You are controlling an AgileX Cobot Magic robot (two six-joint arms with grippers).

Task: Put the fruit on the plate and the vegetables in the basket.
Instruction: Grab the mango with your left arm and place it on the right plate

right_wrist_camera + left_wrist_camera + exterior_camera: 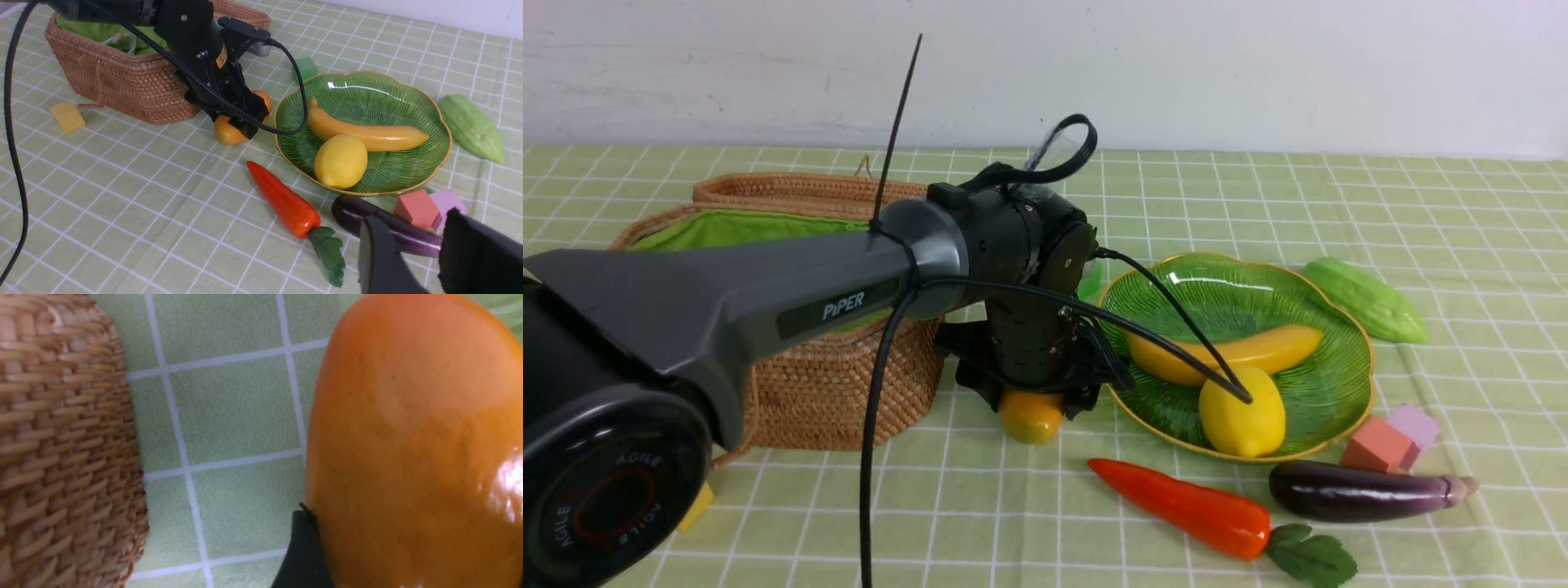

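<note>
Left pincer (1036, 402) of mine is open around the mango (1029, 420), which lies low on the surface (980, 506) just beside the plate (1241, 294), between it and the basket (833, 392); I judge the carry runs plateward over that near rim.

I see my left gripper (1031, 402) down over the mango (1031, 421), between basket (833, 392) and plate (1241, 294); banana (1258, 351) and lemon (1241, 423) lie on the plate.
</note>
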